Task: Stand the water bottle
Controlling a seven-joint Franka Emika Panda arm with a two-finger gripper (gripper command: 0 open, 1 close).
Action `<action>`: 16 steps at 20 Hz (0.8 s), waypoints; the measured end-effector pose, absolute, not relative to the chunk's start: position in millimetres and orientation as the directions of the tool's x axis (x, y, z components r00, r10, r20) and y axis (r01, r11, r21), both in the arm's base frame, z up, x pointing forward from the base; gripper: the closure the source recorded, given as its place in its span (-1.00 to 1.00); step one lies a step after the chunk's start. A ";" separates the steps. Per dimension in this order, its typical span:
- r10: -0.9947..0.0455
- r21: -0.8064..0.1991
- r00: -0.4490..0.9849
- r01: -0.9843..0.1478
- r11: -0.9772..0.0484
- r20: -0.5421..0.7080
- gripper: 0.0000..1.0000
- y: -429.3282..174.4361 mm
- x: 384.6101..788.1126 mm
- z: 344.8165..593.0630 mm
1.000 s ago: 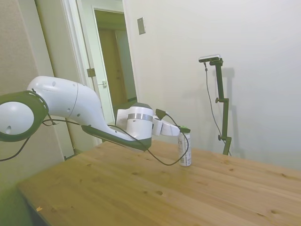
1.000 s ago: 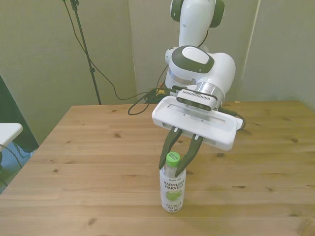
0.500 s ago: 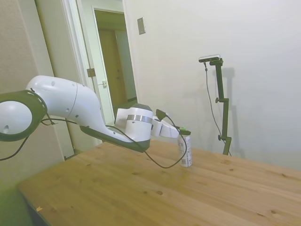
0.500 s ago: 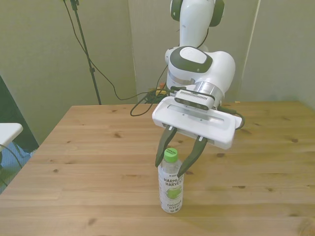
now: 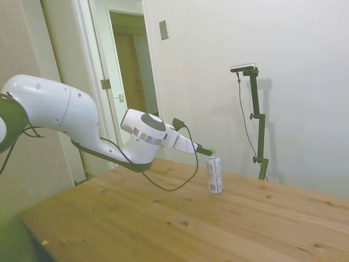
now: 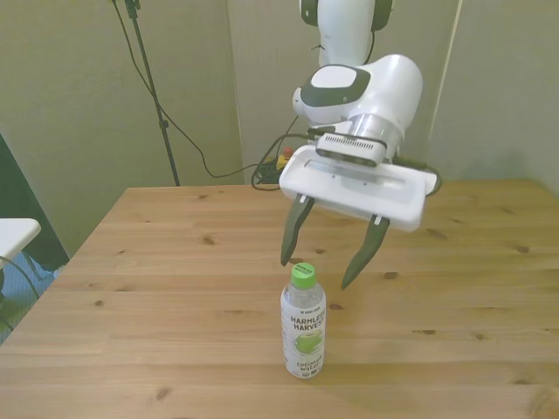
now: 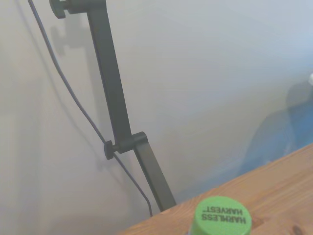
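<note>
The water bottle point(image 6: 303, 321) stands upright on the tabletop point(image 6: 157, 288), green cap up and label facing out, resting on its own base with nothing touching it. That pose is what the task asks for, so the job looks done or nearly so. The gripper point(image 6: 327, 269) hangs just above and a little behind the cap, its jaws released and spread wide, one finger to each side of the bottle's line and both clear of it. Spread that far, they can pull away without brushing the cap and tipping the bottle. In the side view the bottle point(image 5: 214, 173) sits just below and beyond the jaws' tips point(image 5: 210, 151), apart from them. The wrist view shows mostly the wall and a black stand, with the green cap point(image 7: 221, 216) at the bottom edge and wood beyond it.

By count: one bottle, one cap, one gripper with two fingers, one tabletop.
</note>
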State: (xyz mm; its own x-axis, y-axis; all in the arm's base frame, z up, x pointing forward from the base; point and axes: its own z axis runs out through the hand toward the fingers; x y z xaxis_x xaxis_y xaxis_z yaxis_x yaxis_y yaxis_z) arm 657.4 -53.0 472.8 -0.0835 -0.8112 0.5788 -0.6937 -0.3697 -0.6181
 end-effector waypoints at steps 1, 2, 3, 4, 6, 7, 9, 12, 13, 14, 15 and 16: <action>-0.820 -0.613 -0.074 -0.702 -0.361 0.567 -1.00 -49.9 651.9 483.8; -0.828 -0.603 -0.058 -0.715 -0.355 0.557 -1.00 -46.8 646.1 492.3; -0.835 -0.583 -0.033 -0.731 -0.355 0.550 -1.00 -43.1 638.7 497.6; -0.839 -0.557 -0.003 -0.750 -0.357 0.544 -1.00 -39.5 630.3 499.6; -0.842 -0.493 0.067 -0.785 -0.375 0.535 -1.00 -32.4 612.7 500.3; -0.844 -0.463 0.104 -0.797 -0.387 0.526 -1.00 -29.7 604.0 499.9; -0.856 -0.414 0.175 -0.816 -0.402 0.486 -1.00 -24.5 587.8 497.8; -0.878 -0.332 0.275 -0.848 -0.413 0.391 -1.00 -20.2 570.1 491.2; -0.883 -0.301 0.309 -0.856 -0.420 0.353 -1.00 -21.1 565.2 487.8; -0.886 -0.267 0.341 -0.864 -0.427 0.315 -1.00 -22.9 560.8 483.4; -0.887 -0.229 0.369 -0.871 -0.434 0.278 -1.00 -24.8 556.3 478.1; -0.887 -0.185 0.393 -0.879 -0.439 0.242 -1.00 -26.6 551.9 471.7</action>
